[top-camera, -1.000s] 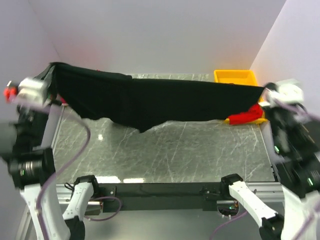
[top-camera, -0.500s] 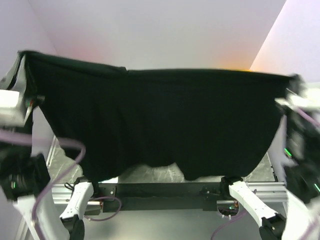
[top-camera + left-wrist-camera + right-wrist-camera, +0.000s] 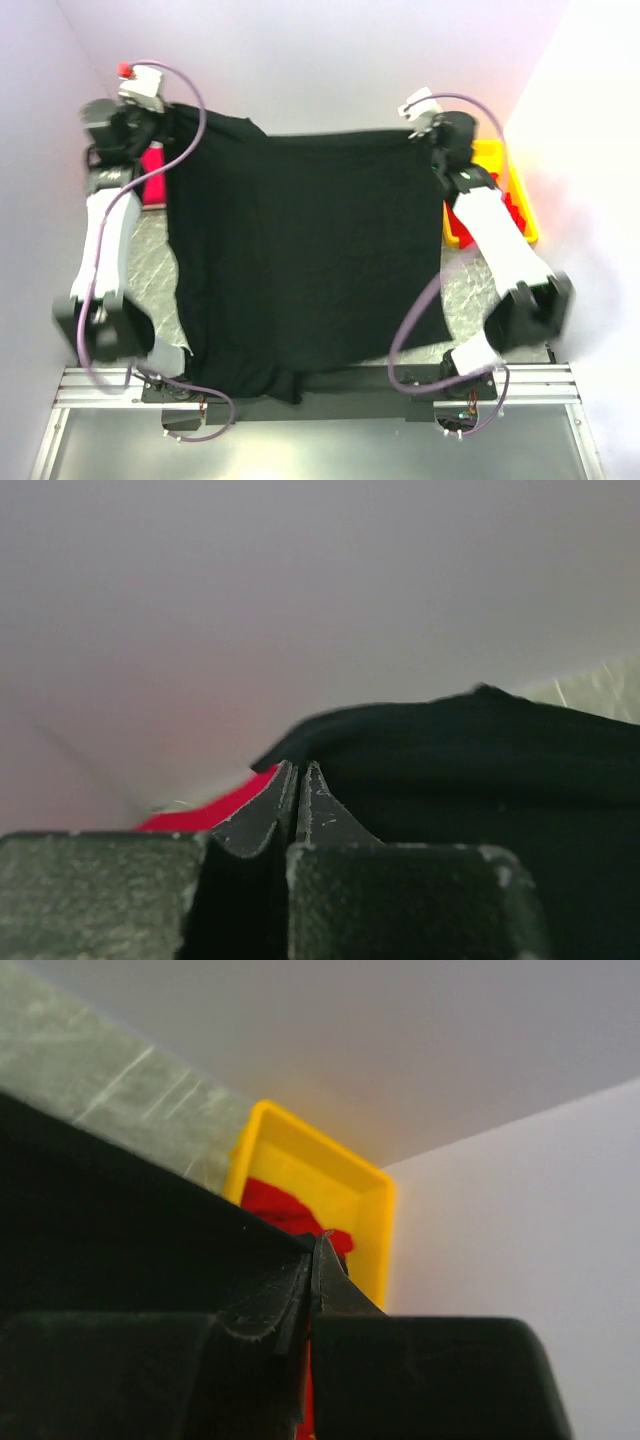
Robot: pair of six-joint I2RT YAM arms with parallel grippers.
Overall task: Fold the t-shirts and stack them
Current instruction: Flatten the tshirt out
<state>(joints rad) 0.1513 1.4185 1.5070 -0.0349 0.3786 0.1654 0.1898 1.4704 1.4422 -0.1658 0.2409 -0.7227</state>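
A black t-shirt [image 3: 310,250] is held spread in the air over most of the table, its near hem bunched at the front edge. My left gripper [image 3: 168,118] is shut on its far left corner and my right gripper [image 3: 432,135] on its far right corner, both by the back wall. In the left wrist view the closed gripper [image 3: 298,770] meets the black t-shirt [image 3: 480,760], with a red t-shirt [image 3: 215,808] behind. From the right wrist, the shut gripper [image 3: 318,1245] pinches the black t-shirt's [image 3: 120,1220] edge. More red t-shirt cloth [image 3: 285,1205] lies in the tray.
A yellow tray [image 3: 490,155] with red cloth [image 3: 512,212] stands at the far right, against the side wall. A red t-shirt [image 3: 152,165] lies at the far left beside my left arm. Marble tabletop [image 3: 148,265] shows along both sides of the black shirt.
Both arms swung the black shirt up off the table as a wide curtain, then carried its top edge to the back wall. It is still held in the air.
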